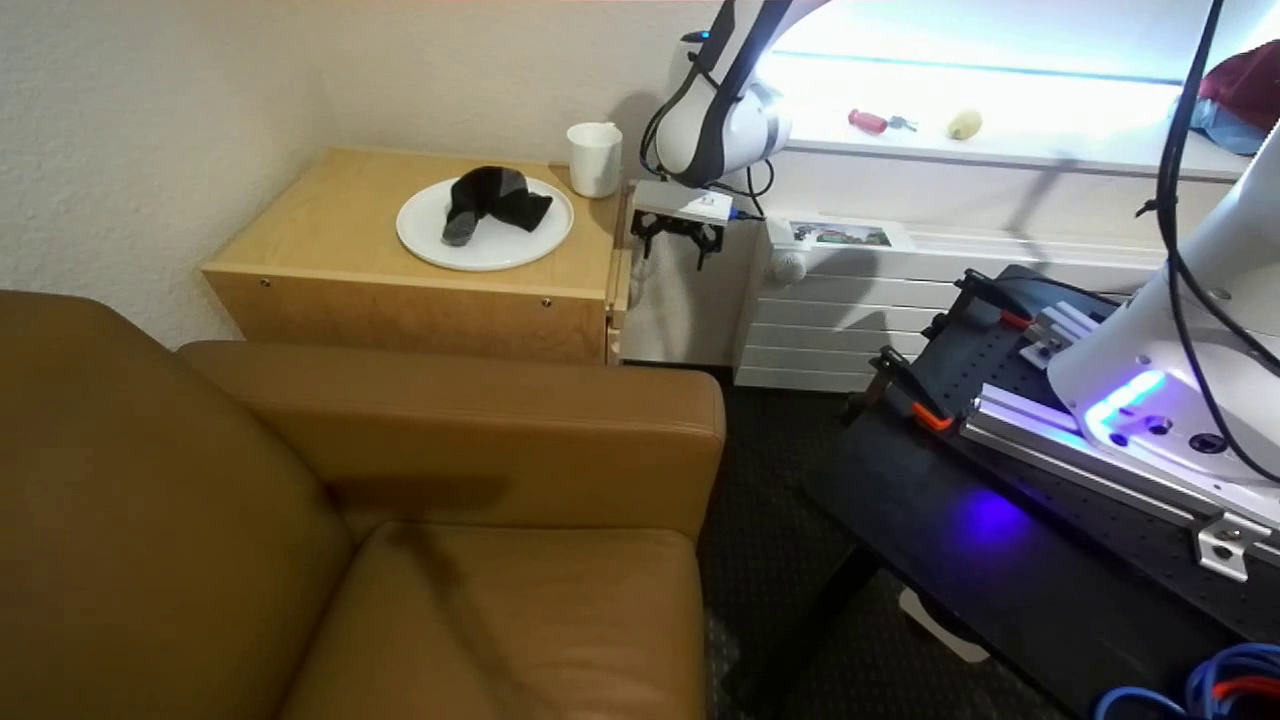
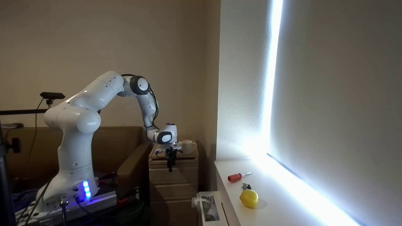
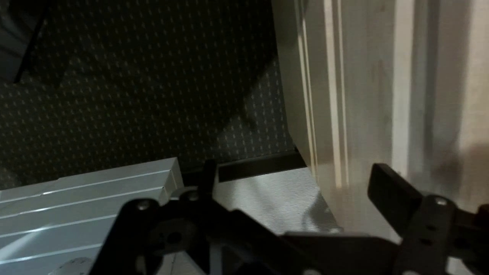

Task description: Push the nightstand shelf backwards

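Mug [image 1: 595,162], lemon [image 2: 249,198], screwdriver [image 2: 237,177], possibly keys [image 2: 247,186]

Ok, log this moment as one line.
pincer: open, empty | location: beside nightstand | push contact: unclear | on top: mug, plate with sock

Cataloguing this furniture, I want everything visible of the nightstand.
The nightstand looks like a boxy, pale wooden cabinet, upright beside the armchair. Two screw-like fittings mark one side; stacked panels form its front. A white plate and mug rest on its flat top. The open gripper hangs by its front; contact is unclear.
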